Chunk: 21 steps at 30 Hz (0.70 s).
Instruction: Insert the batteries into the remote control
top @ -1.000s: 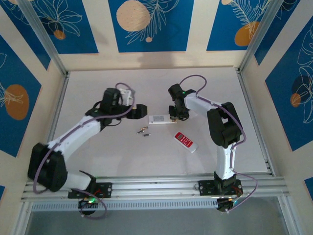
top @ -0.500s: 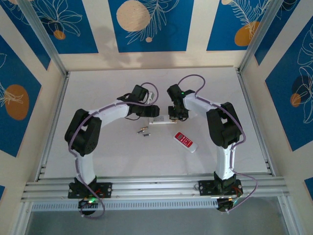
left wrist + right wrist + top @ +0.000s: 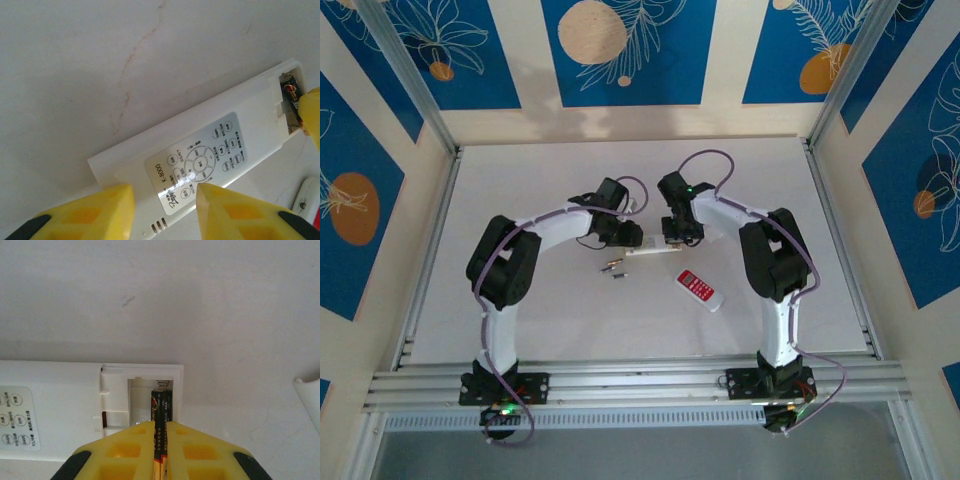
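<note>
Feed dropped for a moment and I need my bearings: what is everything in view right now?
white remote: one, white, mid-table, label side up, battery bay open
held battery: one, black and gold, over the open bay
loose batteries: three, one copper-gold and two silvery-grey, on the table near the white remote
red-and-white remote: one, right of the loose batteries
table: one, white
left claw: one, yellow fingers, open over the white remote's closed end
right claw: one, yellow fingers, shut on the held battery
</note>
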Motion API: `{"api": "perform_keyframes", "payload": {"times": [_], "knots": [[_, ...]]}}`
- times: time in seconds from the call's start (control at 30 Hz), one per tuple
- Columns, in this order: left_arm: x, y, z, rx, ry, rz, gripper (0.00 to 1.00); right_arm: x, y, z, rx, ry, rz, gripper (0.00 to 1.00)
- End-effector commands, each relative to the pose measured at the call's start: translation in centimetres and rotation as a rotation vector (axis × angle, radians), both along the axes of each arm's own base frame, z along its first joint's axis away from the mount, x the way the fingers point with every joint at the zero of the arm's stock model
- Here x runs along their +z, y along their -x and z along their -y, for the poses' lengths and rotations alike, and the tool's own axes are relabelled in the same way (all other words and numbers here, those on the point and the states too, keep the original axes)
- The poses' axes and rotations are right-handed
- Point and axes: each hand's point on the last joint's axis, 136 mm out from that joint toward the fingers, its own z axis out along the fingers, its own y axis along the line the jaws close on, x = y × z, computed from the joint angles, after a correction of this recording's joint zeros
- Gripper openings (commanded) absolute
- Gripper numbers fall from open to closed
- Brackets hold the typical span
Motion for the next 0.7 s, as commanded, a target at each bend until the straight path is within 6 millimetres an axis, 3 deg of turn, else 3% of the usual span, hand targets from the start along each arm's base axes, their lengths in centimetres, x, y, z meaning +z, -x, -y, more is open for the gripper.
{"api": "perform_keyframes", "payload": {"times": [0.0,0.2,0.3,0.57,0.67], "knots": [[-2.1,1.0,-0.6,-0.015,-0.062,-0.043,0.39,0.6,-2.1,-0.4,0.018,-0.001,0.058,0.15],[-1.2,0.8,-0.6,0.001,-0.047,-0.021,0.39,3.9,-1.1,-0.8,0.016,-0.068,0.097,0.25],[-0.1,0.5,-0.5,0.013,-0.031,0.003,0.42,4.4,-0.4,-0.4,0.013,-0.063,0.092,0.26],[3.1,0.2,-1.5,0.067,-0.012,0.076,0.58,3.5,2.3,-0.3,0.014,-0.092,0.031,0.26],[3.3,0.2,-2.6,0.099,-0.023,0.080,0.61,2.8,3.0,-0.7,0.028,-0.105,0.003,0.27]]}}
